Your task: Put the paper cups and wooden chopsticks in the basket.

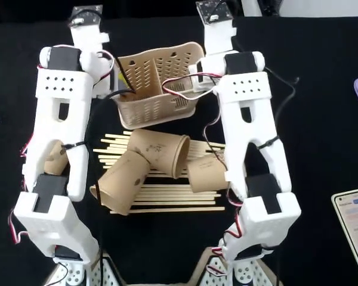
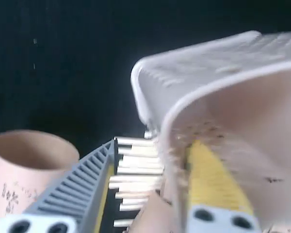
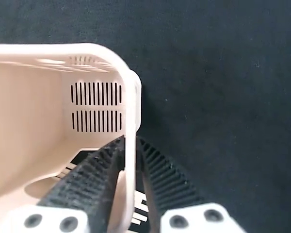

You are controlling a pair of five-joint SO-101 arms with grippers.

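Paper cups, 4 of them, lie on the black table [image 1: 322, 131] in front of the basket [image 1: 149, 110], none inside it. The largest-looking cup [image 1: 158, 152] lies on its side across the pile of wooden chopsticks [image 1: 167, 193], its mouth toward the right arm. A second cup [image 1: 124, 183] lies tipped against it, on the side toward the arm bases. A third cup [image 1: 207, 173] rests on the chopsticks just beside the right arm. The fourth cup [image 1: 55, 158] sits apart from the pile, under the left arm; the left wrist view shows it [image 2: 29, 165] with its open mouth upward.

The chopsticks are spread in a loose, roughly parallel layer between the 2 arms, just in front of the basket and under 3 of the cups.

The basket is pale and slotted and looks tilted, with its open top in plain sight from above. The right gripper [image 3: 130, 141] is clamped on the basket's side wall, 1 finger inside and 1 outside, pressed close to the plastic. The left gripper [image 2: 155, 143] straddles the opposite corner of the basket with its fingers spread: the yellow-faced finger is inside, seen through the open top, and the grey finger stands outside, clear of the rim.

A phone [image 1: 355, 223] lies near the table's right edge, well apart from the pile.
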